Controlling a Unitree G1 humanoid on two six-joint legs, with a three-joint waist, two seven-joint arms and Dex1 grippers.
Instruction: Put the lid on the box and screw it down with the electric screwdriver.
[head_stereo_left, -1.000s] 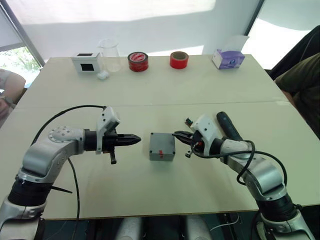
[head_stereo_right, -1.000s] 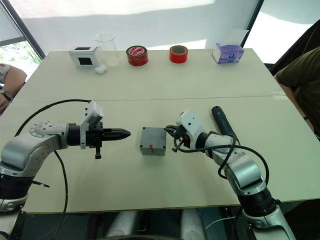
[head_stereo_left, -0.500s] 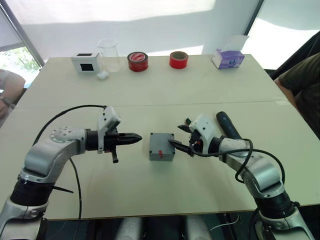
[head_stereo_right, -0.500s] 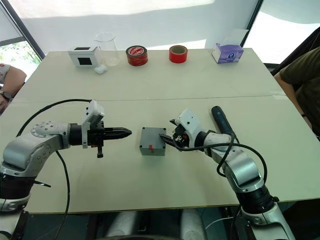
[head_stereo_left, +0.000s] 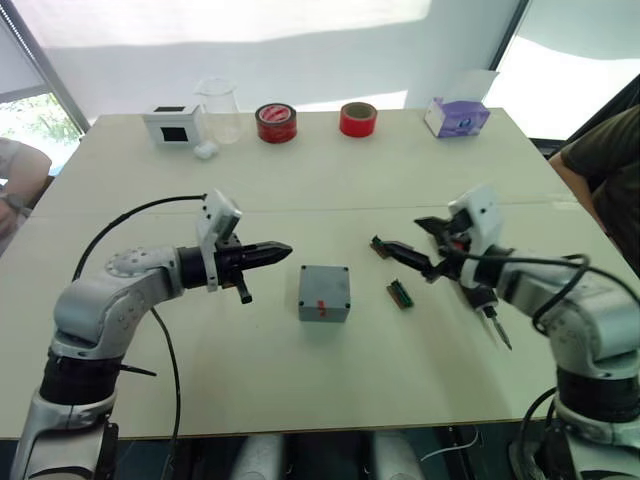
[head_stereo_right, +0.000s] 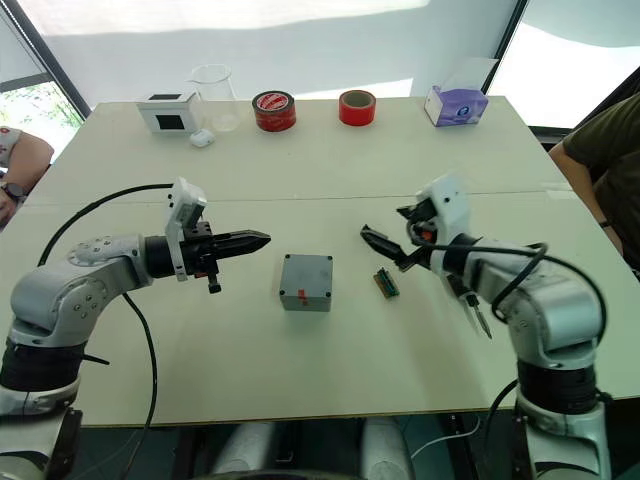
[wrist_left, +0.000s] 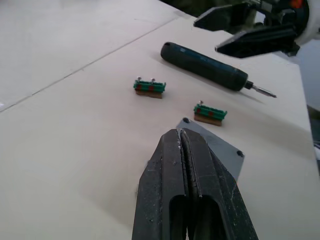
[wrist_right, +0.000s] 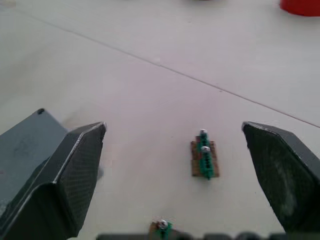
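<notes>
Your left end effector (head_stereo_left: 278, 247) hovers just left of the box (head_stereo_left: 324, 293), its fingers pressed together and pinching nothing. Your right end effector (head_stereo_left: 410, 247) hangs spread wide to the right of the box, empty. The box sits mid-desk (head_stereo_left: 300, 190), its lid on top, red mark facing you. Two small green terminal blocks (head_stereo_left: 400, 294) lie between the box and your right arm, one by the lower finger. The screwdriver (wrist_left: 210, 66) lies flat on the desk beyond them, mostly behind your right arm in the head views.
</notes>
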